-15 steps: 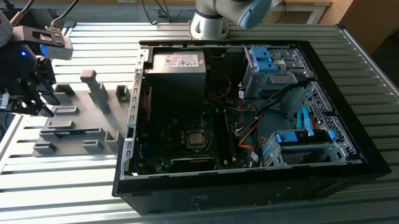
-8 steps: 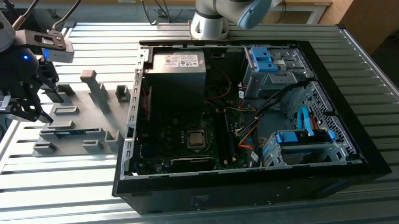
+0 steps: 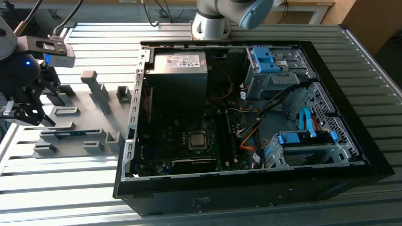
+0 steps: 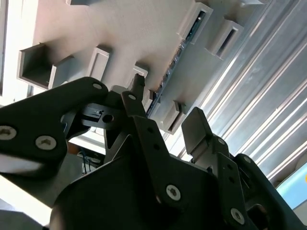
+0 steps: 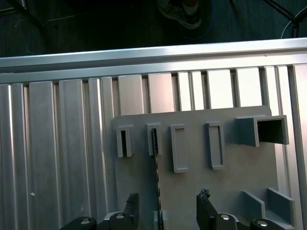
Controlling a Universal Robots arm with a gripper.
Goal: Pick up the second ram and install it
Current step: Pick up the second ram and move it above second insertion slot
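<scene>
The thin blue circuit-board ram stick [image 5: 155,177] stands on edge in a slot of the grey slotted plastic holder tray [image 5: 230,191] on the ribbed metal counter [image 5: 57,158]. The black two-fingered hand [image 5: 166,210] hovers just above the tray, fingers spread and empty. In the first wrist view the stick's line runs between them.

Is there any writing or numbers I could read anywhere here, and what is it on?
White label on the power supply: print too small to read.
The second ram: no legible print.
Nothing else bears readable text.
</scene>
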